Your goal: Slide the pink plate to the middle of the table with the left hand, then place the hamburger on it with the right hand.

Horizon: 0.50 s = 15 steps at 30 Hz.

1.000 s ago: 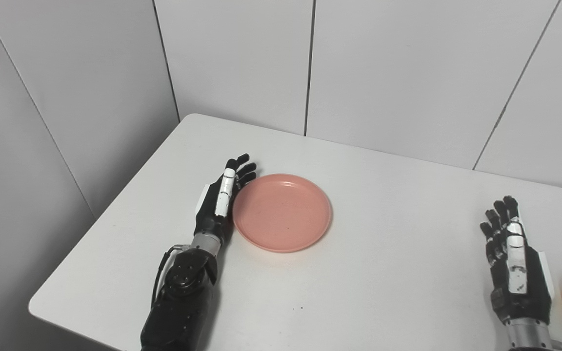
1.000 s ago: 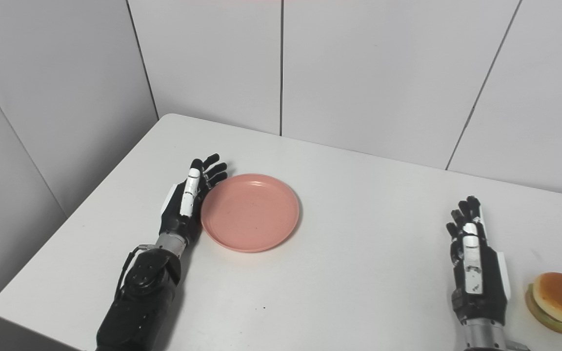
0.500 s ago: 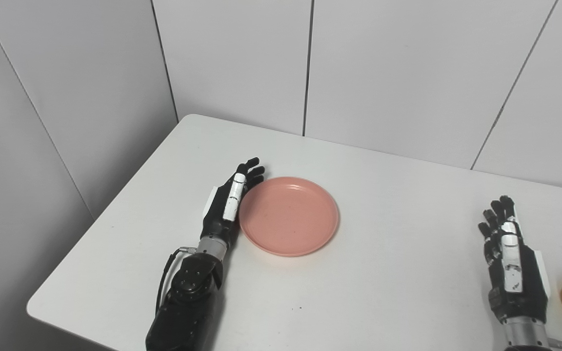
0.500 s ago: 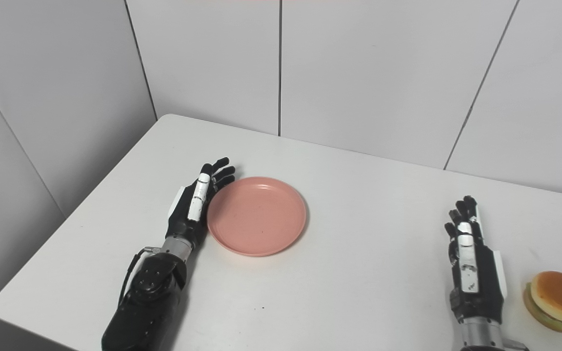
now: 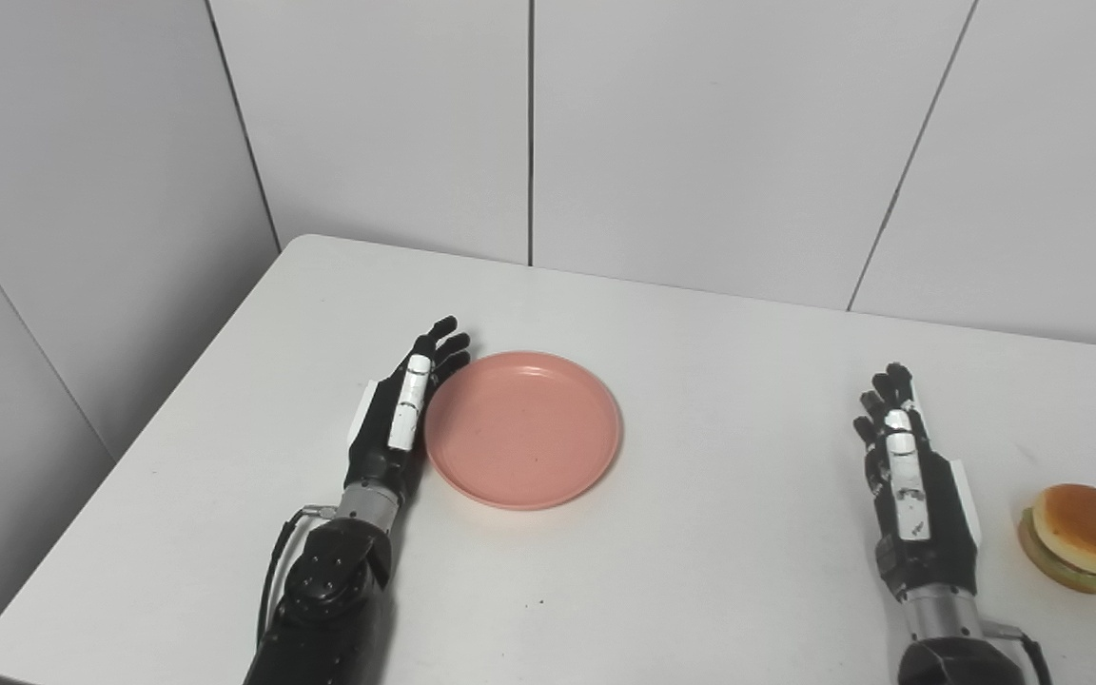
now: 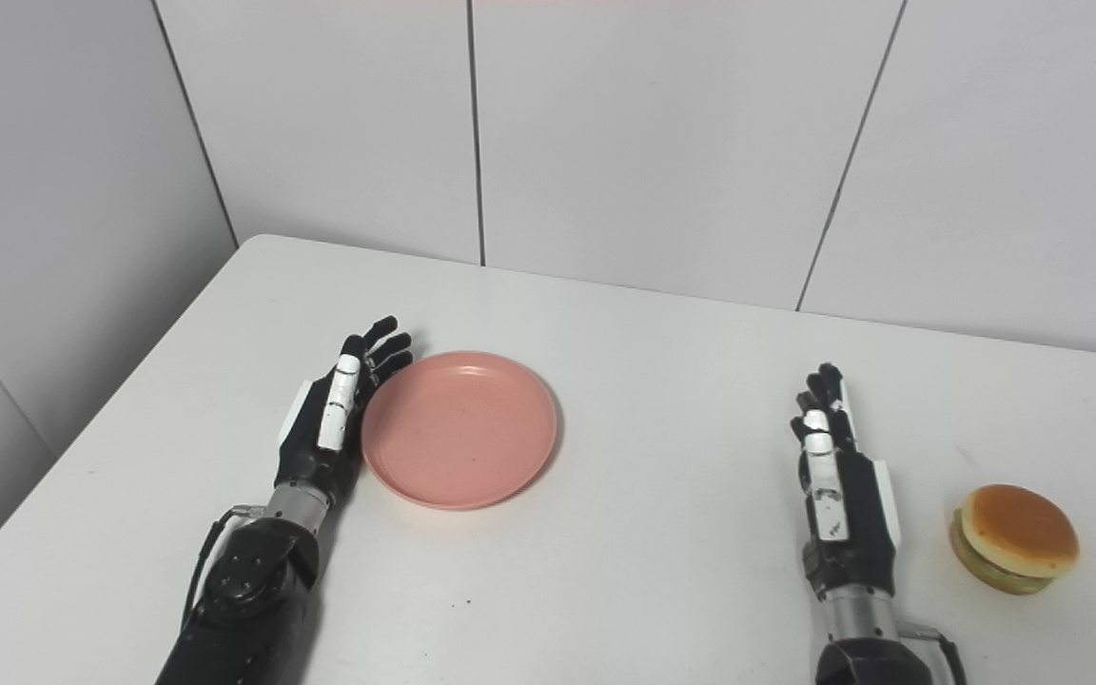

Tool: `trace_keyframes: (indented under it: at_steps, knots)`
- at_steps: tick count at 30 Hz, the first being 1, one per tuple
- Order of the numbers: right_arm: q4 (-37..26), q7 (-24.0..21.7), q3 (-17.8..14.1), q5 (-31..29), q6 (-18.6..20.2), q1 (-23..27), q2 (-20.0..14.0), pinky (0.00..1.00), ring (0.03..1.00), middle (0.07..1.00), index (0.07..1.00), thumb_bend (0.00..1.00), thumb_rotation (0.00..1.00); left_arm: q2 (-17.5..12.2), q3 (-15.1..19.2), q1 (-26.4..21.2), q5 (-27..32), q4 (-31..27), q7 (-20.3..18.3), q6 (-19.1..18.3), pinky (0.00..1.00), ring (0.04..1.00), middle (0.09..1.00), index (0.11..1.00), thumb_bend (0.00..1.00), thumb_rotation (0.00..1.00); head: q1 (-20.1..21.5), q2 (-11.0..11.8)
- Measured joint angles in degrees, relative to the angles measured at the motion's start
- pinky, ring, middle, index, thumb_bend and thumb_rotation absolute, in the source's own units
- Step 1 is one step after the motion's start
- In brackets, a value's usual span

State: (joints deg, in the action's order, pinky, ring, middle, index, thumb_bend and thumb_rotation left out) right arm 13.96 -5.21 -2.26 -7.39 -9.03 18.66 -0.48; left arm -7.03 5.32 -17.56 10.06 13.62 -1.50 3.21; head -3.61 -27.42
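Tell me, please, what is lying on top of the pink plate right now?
Nothing: the pink plate shows only its bare inner surface. The hamburger sits on the table far right of it. What lies under the plate is covered.

White surface (image 5: pixel 719 571) w/ rounded corners; pale wall panels (image 5: pixel 700 133) behind
Dark seams betw. panels; small dark speck (image 5: pixel 538 602) near front edge

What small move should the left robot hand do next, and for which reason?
Probably keep pushing the pink plate rightward: the left robot hand lies open against its left rim, the plate sits left of the table's middle, and the hamburger waits beside the open right robot hand.
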Motion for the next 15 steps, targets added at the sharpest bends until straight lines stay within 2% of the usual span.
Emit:
trace_keyframes:
  at_steps: [6,15]
  knots:
    - [-0.17,0.43,0.5,0.46,0.52,-0.11,0.53,1.0,1.0,1.0,1.0,0.68,0.85,0.26,-0.81,0.06,1.07,-0.14,-2.21,-0.05,0.91,0.883,0.882,0.869,0.6,1.0,2.37,-0.09]
    - [-0.12,0.48,1.2,1.25,0.49,-0.01,0.81,1.0,0.994,0.999,1.0,0.62,0.88,0.78,-1.79,1.6,1.04,-3.21,-2.24,-2.84,0.9,0.883,0.873,0.869,0.57,1.0,6.15,-0.44]
